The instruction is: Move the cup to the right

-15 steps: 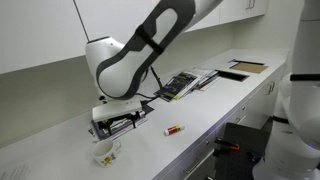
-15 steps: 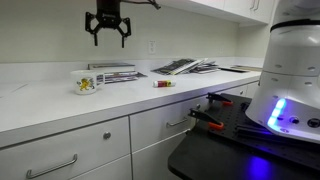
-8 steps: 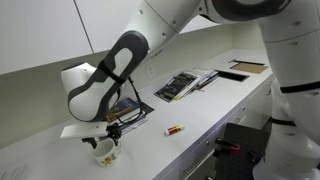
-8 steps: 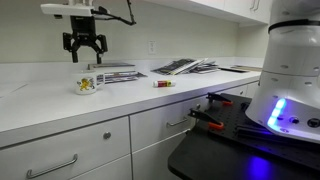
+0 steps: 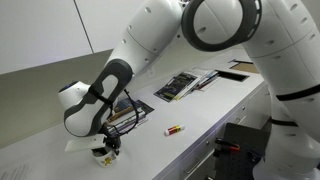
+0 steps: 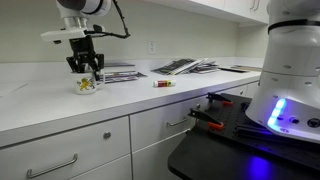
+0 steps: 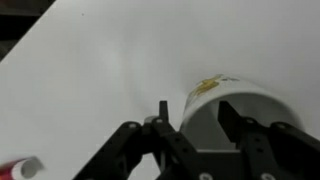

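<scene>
White countertop, white drawer fronts, pale wall, upper cabinets

White cup bears a yellow pattern; marker is red-and-white.

Office or lab workroom — white countertop, drawers, magazines.

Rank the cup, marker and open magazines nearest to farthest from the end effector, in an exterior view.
1. The cup, right beneath the end effector.
2. The marker, midway along the counter.
3. The open magazines, beyond the marker.
</scene>
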### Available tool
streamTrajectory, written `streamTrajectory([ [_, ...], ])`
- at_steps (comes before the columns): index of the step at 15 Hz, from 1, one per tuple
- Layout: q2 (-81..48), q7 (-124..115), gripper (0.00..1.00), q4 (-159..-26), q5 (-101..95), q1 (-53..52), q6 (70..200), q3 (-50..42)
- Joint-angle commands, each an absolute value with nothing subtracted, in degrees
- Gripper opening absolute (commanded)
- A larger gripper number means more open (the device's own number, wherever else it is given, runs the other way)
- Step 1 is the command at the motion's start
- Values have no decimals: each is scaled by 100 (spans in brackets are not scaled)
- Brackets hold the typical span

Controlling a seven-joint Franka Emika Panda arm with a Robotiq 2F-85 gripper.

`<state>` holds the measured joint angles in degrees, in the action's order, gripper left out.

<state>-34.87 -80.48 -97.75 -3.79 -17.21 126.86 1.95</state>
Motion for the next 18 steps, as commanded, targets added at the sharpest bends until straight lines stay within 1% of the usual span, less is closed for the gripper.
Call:
streamTrajectory([
  [1,-3805,-8105,27,-9300,-457,-1910,12335,18],
  [2,-3848,-8111,20,-9255,-480,-1940,12373,-9],
  [3,-3873,-8155,12,-9214,-499,-1969,12392,-41],
  [4,-3888,-8204,5,-9177,-500,-1998,12396,-76],
  [5,-3882,-8258,1,-9154,-484,-2021,12399,-114],
  [6,-3868,-8360,0,-9155,-485,-2056,12417,-168],
  [8,-3741,-8541,3,-9269,-501,-2107,12476,-226],
  [11,-3429,-7964,3,-9674,-667,-2057,12776,-135],
  [14,-2858,-7055,3,-10474,-1021,-1940,13262,-94],
  [18,-1743,-5912,3,-11969,-1302,-1642,14014,-60],
])
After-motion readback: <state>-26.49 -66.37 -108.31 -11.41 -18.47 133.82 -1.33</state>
